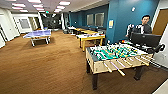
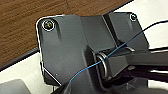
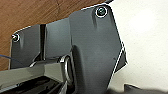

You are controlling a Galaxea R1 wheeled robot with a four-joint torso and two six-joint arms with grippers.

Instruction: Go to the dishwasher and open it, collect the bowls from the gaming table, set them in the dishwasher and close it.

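A wide carpeted room stretches ahead in the head view, its brown carpet (image 1: 50,65) running from the near edge to a far corridor under rows of ceiling lights. At far left, a blue table-tennis table (image 1: 38,34) stands alone on the open floor, well apart from the rest of the furniture. Toward the middle, yellow wooden tables (image 1: 90,37) line up along a teal wall (image 1: 122,15), one behind another. To the right and nearest the camera sits a table-football table (image 1: 117,56), green field up, its rods and pale handles jutting toward the viewer on dark legs. Just behind it, at far right, a person (image 1: 143,26) stands beside a dark monitor (image 1: 145,40). The dishwasher and bowls of the errand cannot be made out among these furnishings. In both wrist views the robot's own dark plate sits over brown carpet and a white surface; whether either gripper is spread or pressed together cannot be told.
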